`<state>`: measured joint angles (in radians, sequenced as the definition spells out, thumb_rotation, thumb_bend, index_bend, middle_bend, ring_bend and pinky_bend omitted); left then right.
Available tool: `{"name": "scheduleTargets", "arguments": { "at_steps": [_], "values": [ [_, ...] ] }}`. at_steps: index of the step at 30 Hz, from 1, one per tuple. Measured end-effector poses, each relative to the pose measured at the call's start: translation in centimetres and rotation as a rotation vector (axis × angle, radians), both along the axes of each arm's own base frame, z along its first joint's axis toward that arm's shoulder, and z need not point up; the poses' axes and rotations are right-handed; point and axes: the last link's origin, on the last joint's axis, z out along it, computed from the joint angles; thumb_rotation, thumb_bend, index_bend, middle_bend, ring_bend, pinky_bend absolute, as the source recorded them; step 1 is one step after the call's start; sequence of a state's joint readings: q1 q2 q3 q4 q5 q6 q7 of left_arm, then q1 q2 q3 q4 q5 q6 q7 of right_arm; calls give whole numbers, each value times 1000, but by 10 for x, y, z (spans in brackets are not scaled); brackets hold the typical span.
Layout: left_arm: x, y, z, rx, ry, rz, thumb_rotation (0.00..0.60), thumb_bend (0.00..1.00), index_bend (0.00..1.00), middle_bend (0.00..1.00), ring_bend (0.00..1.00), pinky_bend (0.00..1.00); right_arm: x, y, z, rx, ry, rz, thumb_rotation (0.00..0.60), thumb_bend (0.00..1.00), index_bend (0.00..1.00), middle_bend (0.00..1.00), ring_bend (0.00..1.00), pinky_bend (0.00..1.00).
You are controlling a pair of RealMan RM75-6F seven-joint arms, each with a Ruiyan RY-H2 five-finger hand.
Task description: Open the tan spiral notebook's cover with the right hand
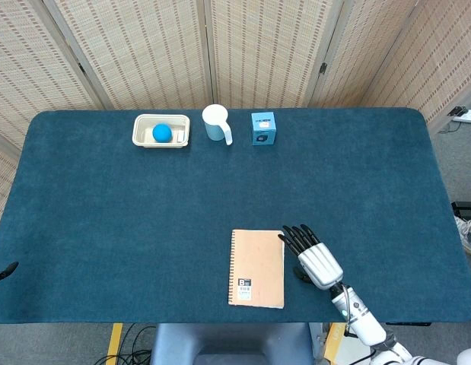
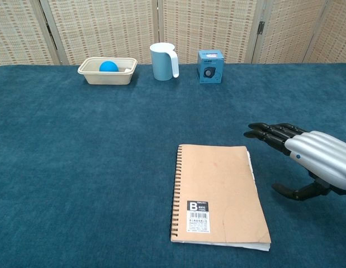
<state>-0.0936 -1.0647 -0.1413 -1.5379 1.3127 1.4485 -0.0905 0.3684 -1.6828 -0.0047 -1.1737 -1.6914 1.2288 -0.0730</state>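
Lettering on the tan spiral notebook [image 2: 219,193] is sparse: a black-and-white sticker near the lower left of its cover carries a large white "B", with smaller print and a barcode below that are too small to read. The notebook lies closed and flat on the blue cloth-covered table [image 1: 106,220], in the lower middle of both views, its wire spiral running down its left edge and a few white page edges showing along its right and bottom sides.

The right hand [image 2: 307,156] sits just beside the notebook's right edge, in the lower right of the chest view, fingers [image 2: 273,133] stretched out and apart, holding nothing; its dark fingertips reach toward the upper right corner of the cover, and in the head view they look to be at or just over that edge, though contact cannot be told. The thumb hangs lower, apart from the other fingers. Of the left hand [image 1: 3,271] only a dark tip shows at the lower left edge of the head view, so its state cannot be told.

Along the far edge of the table, in the upper middle of the frame, stand a cream tray [image 2: 90,73] holding a blue ball [image 2: 108,66], a light blue pitcher [image 2: 164,61] with its handle to the right, and a small blue box [image 2: 210,66] with a dark round mark on its front; its print is unreadable. All three stand well apart from the notebook. A woven folding screen [image 1: 250,46] closes the background.
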Motion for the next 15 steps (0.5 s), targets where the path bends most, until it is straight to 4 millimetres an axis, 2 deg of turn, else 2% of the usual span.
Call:
{"name": "scheduleTargets", "arguments": {
  "at_steps": [15],
  "values": [
    [-4, 4, -1, -5, 1, 18, 600, 111, 0, 0, 0, 83, 5, -8, -9, 3, -7, -20, 600, 395, 0, 0, 0, 0]
  ]
}}
